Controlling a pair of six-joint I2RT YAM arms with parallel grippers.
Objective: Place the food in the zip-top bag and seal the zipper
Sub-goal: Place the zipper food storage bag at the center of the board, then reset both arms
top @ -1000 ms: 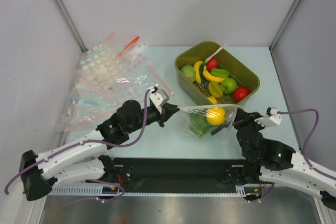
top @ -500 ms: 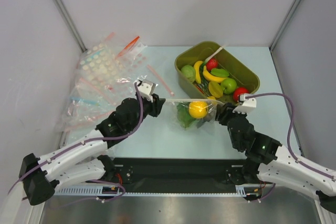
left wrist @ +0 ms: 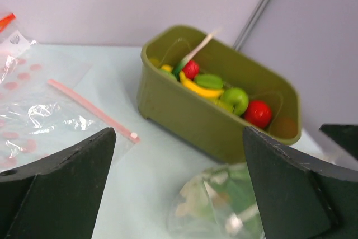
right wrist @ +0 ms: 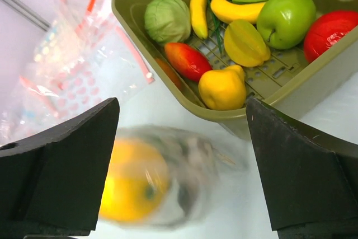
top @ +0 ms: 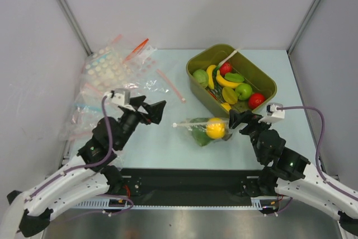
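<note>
The zip-top bag (top: 200, 130) is falling between my two grippers, free of both. Inside it are the round yellow-orange fruit (top: 215, 128) and the green lettuce (top: 201, 137). Its zipper (top: 193, 122) runs along the far edge. My left gripper (top: 154, 110) stands open to the left of the bag, and my right gripper (top: 237, 119) stands open close to the bag's right end. In the left wrist view the bag (left wrist: 221, 205) shows blurred below the open gripper (left wrist: 178, 135). In the right wrist view the bag (right wrist: 190, 166) and fruit (right wrist: 131, 180) sit blurred below the open gripper (right wrist: 183, 104).
An olive bin (top: 191, 79) of toy fruit stands at the back right, just behind the bag, with bananas, apples and red fruit in it. A heap of spare clear bags (top: 106, 85) with pink and red zip strips covers the back left. Walls close in on both sides.
Both grippers have opened and let go of the bag's ends. The bag is dropping towards the table. The left arm has drawn back to the left, away from it.
</note>
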